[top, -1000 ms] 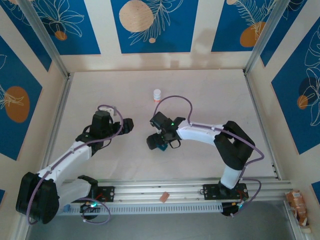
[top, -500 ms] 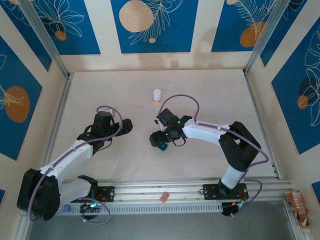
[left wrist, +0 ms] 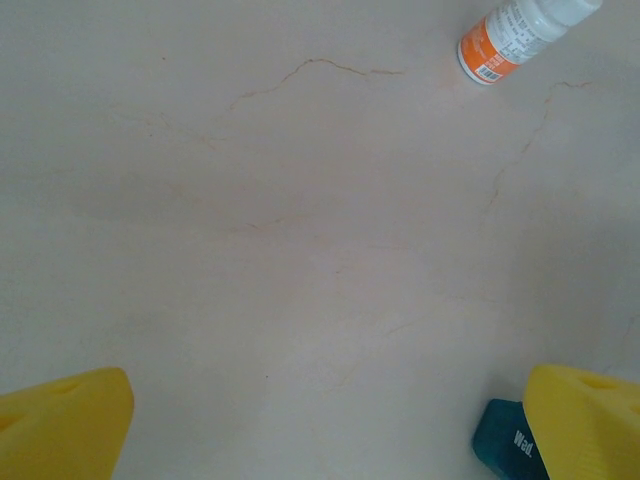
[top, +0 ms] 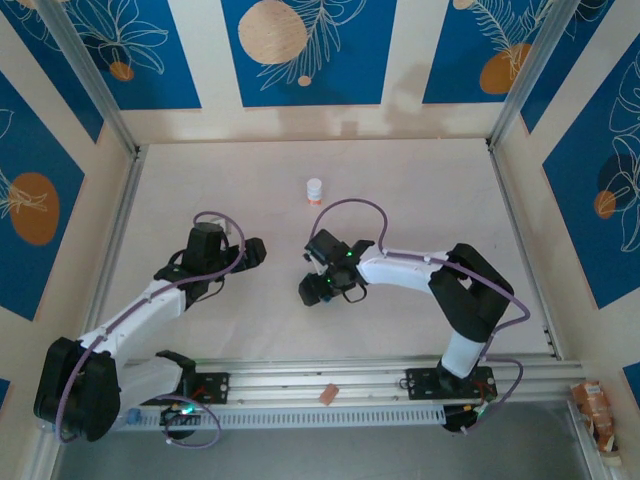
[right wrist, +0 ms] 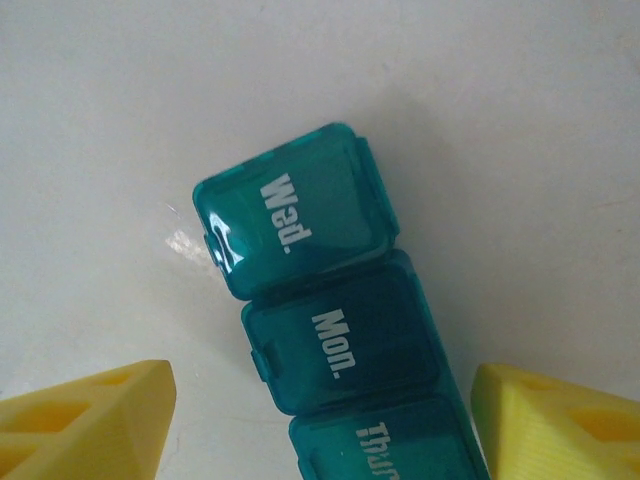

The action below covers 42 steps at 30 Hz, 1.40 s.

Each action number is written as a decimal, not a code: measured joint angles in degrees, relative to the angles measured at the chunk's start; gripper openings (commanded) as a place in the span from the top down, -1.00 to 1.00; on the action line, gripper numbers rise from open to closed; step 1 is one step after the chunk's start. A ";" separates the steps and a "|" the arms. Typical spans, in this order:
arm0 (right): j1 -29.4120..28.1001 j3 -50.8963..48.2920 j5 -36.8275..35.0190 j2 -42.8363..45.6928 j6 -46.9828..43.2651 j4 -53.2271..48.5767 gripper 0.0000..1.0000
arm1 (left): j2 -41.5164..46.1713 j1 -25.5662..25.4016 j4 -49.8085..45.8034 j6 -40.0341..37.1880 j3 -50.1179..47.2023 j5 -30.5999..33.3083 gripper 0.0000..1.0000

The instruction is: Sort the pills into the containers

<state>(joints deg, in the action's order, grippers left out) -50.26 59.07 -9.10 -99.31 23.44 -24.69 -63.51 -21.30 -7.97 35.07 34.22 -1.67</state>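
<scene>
Teal-green plastic three-cell pill strip [right wrist: 335,330]: centre to bottom edge of right wrist view, flat on pale tabletop [right wrist: 520,120], skewed. Lids "Wed.", "Mon.", "Thu." all down. No loose pills visible.
Right gripper [right wrist: 320,385]: yellow fingers spread at lower corners, straddling strip, gap on left side only, nothing pinched.
Likely step: grab strip across width. Square jaws to long sides and centre near "Mon.", else slick plastic may twist or skid.
Left gripper [left wrist: 325,390]: spread wide, empty.
White bottle with orange band [left wrist: 520,35]: upper right, well apart.
</scene>
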 measured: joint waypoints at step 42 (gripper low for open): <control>1.66 -1.25 -1.92 3.26 -0.37 0.07 0.49 | -5.64 -4.96 3.39 6.32 5.90 -10.64 -1.00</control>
<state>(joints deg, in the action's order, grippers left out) -48.60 57.82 -11.03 -96.05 23.07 -24.62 -69.14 -26.26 -4.58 41.39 40.12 -12.32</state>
